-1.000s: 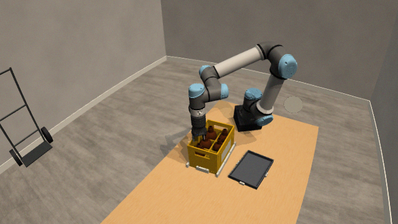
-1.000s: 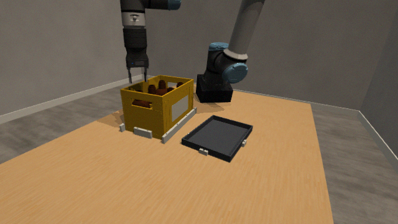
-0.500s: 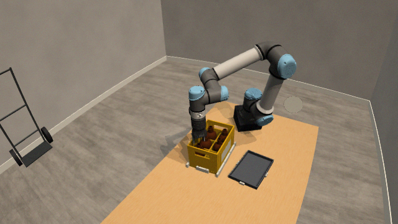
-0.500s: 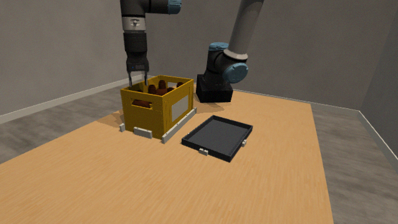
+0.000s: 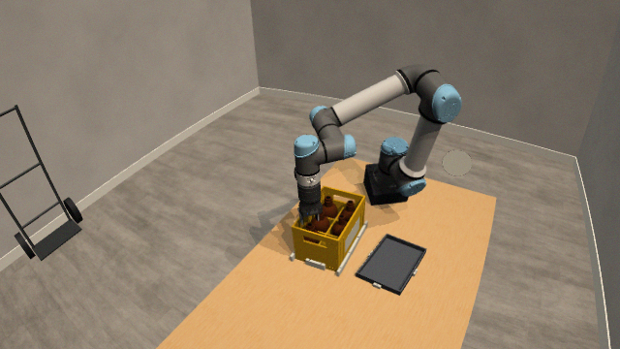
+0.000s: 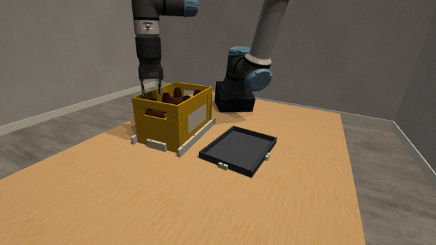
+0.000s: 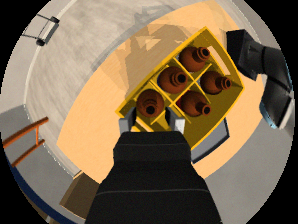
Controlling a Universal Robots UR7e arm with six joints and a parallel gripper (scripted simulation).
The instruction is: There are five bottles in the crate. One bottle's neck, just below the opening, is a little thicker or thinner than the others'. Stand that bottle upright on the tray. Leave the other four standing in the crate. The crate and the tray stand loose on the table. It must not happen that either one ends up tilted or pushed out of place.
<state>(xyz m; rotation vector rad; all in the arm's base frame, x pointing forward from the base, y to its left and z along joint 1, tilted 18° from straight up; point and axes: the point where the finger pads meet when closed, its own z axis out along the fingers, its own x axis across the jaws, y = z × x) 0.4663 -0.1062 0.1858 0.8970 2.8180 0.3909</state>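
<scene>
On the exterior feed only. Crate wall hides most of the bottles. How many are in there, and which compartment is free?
Observer: Wrist view shows five brown bottles in the yellow crate; the sixth compartment, at the end nearest the gripper, has no bottle.
Operator: Fingers look apart from here. Anything else near the work area on the floor?
Observer: Top view shows a hand truck standing on the floor, off to the side of the table.
</scene>
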